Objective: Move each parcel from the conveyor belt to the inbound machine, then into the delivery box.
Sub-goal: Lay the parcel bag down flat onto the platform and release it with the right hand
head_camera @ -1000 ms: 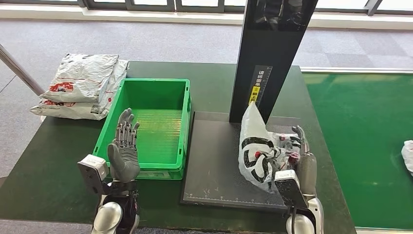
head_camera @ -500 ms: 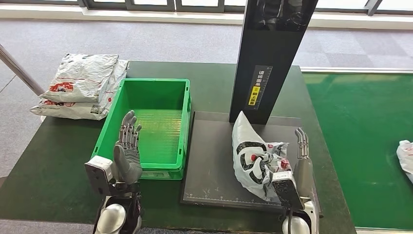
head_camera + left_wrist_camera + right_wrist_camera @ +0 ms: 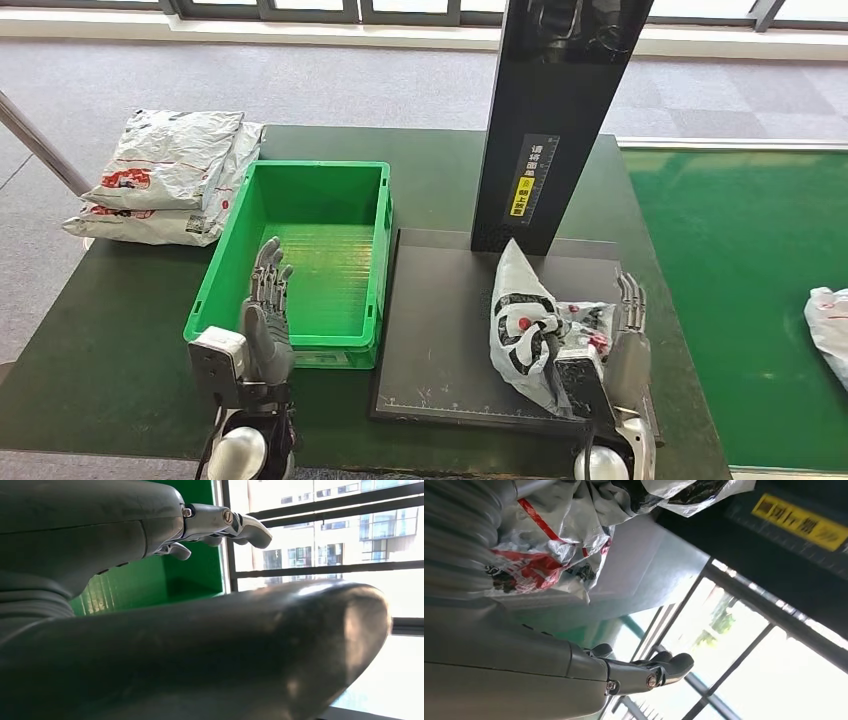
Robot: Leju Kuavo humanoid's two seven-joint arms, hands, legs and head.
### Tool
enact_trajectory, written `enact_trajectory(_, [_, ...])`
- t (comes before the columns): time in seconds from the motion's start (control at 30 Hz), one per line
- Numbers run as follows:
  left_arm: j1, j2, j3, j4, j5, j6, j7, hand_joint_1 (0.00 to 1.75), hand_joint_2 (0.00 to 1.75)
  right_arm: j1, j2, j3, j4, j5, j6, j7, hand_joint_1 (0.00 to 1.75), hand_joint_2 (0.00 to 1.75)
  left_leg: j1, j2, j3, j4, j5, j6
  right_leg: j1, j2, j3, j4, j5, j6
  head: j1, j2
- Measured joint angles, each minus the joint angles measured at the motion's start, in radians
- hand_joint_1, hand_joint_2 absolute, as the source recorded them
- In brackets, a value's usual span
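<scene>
A white parcel with black and red print [image 3: 530,335] lies crumpled on the black plate of the inbound machine [image 3: 440,340], one corner sticking up. My right hand [image 3: 628,335] stands just to its right, fingers straight and apart, holding nothing. In the right wrist view the parcel [image 3: 549,555] sits beside the hand, whose fingers [image 3: 649,672] point away from it. The green delivery box [image 3: 375,250] has nothing in it. My left hand [image 3: 265,320] is open, upright over the box's front rim; its fingers [image 3: 225,525] show against the green box wall [image 3: 165,575].
The machine's black scanner tower [image 3: 555,120] rises behind the plate. Stacked white parcels [image 3: 165,175] lie on the table's far left. The green conveyor belt [image 3: 740,260] runs on the right, with another parcel [image 3: 830,330] at its right edge.
My right hand has lowered, still open; the parcel has sunk onto the plate. My left hand has lowered slightly. The belt parcel has crept left.
</scene>
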Motion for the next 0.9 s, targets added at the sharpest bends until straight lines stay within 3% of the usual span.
enact_trajectory(0.1, [0.006, 0.000, -0.002, 0.001, -0.005, 0.002, 0.001, 0.00, 0.00, 0.000, 0.001, -0.013, 0.010, 0.033, -0.036, 0.023, 0.00, 1.75, 0.000, 0.000, 0.000, 0.000, 0.000, 0.000, 0.000, 0.000, 0.000, 0.000, 0.000, 0.000, 0.000, 0.000])
enact_trajectory(0.17, [0.011, 0.000, -0.002, 0.001, -0.011, 0.004, 0.003, 0.00, 0.00, 0.000, 0.002, -0.017, 0.015, 0.147, -0.108, 0.065, 0.00, 0.87, 0.000, 0.000, 0.000, 0.000, 0.000, 0.000, 0.000, 0.000, 0.000, 0.000, 0.000, 0.000, 0.000, 0.000])
enact_trajectory(0.23, [0.020, -0.001, -0.002, -0.002, -0.024, 0.007, 0.006, 0.00, 0.00, 0.000, 0.006, -0.030, 0.014, 0.385, -0.203, 0.137, 0.00, 0.00, 0.000, 0.000, 0.000, 0.000, 0.000, 0.000, 0.000, 0.000, 0.000, 0.000, 0.000, 0.000, 0.000, 0.000])
enact_trajectory(0.33, [0.033, -0.006, -0.003, -0.008, -0.045, 0.011, 0.012, 0.00, 0.00, 0.005, 0.024, -0.060, -0.024, 0.731, -0.255, 0.235, 0.00, 0.00, 0.000, 0.000, 0.000, 0.000, 0.000, 0.000, 0.000, 0.001, -0.001, 0.000, 0.000, 0.000, 0.000, 0.000])
enact_trajectory(0.43, [0.038, -0.011, -0.003, -0.013, -0.053, 0.012, 0.015, 0.00, 0.00, 0.006, 0.039, -0.078, -0.065, 0.788, -0.255, 0.261, 0.00, 0.00, 0.000, 0.000, 0.000, 0.000, 0.000, 0.000, 0.000, 0.000, 0.000, 0.000, 0.000, 0.000, 0.000, 0.000])
enact_trajectory(0.5, [0.039, -0.013, -0.003, -0.015, -0.060, 0.015, 0.017, 0.00, 0.00, 0.007, 0.042, -0.081, -0.072, 0.631, -0.212, 0.234, 0.00, 0.00, 0.000, 0.000, 0.000, 0.000, 0.000, 0.000, 0.000, 0.000, 0.000, 0.000, 0.000, 0.000, 0.000, 0.000])
enact_trajectory(0.6, [0.039, -0.014, -0.003, -0.017, -0.065, 0.019, 0.018, 0.00, 0.00, 0.007, 0.042, -0.081, -0.079, 0.294, -0.061, 0.169, 0.00, 0.00, 0.000, 0.000, 0.000, 0.000, 0.000, 0.000, 0.000, 0.001, 0.000, 0.000, 0.000, 0.000, 0.000, 0.000])
enact_trajectory(0.77, [0.028, -0.014, -0.003, -0.011, -0.060, 0.001, 0.018, 0.00, 0.00, 0.007, 0.041, -0.081, -0.091, -0.235, 0.377, -0.016, 0.00, 0.00, 0.000, 0.000, 0.000, 0.000, 0.000, 0.000, 0.000, 0.000, 0.000, 0.000, 0.000, 0.000, 0.000, 0.000])
enact_trajectory(0.9, [0.014, -0.015, -0.003, -0.002, -0.061, -0.021, 0.015, 0.00, 0.00, 0.004, 0.041, -0.081, -0.114, -0.370, 0.519, -0.100, 0.00, 0.00, 0.000, 0.000, 0.000, 0.000, 0.000, 0.000, 0.000, 0.001, 0.000, 0.000, 0.000, 0.000, 0.000, 0.000])
